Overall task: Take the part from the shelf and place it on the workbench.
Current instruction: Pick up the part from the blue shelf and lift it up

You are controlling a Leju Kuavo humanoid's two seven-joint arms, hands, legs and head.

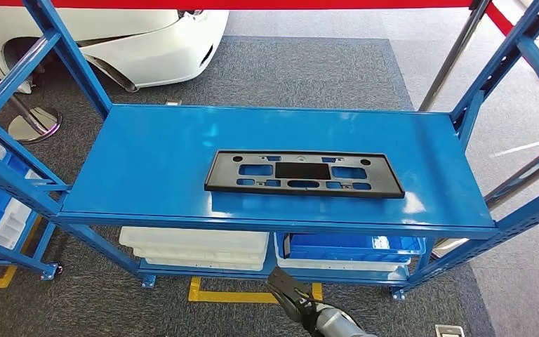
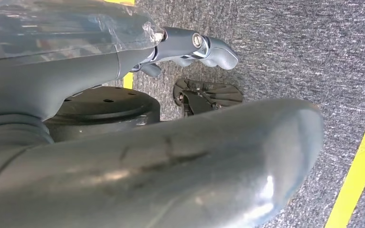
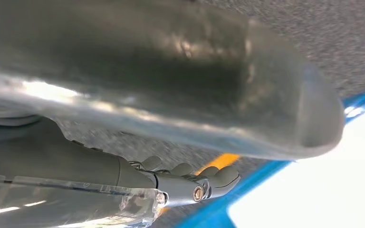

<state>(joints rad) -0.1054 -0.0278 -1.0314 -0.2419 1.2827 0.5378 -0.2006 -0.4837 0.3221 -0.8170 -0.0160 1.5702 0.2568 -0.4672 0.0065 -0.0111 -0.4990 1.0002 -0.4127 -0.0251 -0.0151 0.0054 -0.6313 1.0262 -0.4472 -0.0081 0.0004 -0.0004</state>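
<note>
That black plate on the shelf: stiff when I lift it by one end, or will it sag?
The black plate looks like moulded plastic, so probably fairly stiff and light. It is long, thin and full of cut-outs, so some flex is likely from one end. Lying flat on the blue shelf, it may slide before lifting.

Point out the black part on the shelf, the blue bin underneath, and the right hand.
black part (image 1: 303,174), head view, on its solid center panel.
blue bin (image 1: 354,244), head view, on its near rim under the shelf top.
right hand (image 1: 289,293), head view, on its dark fingers at the bottom edge.
</note>
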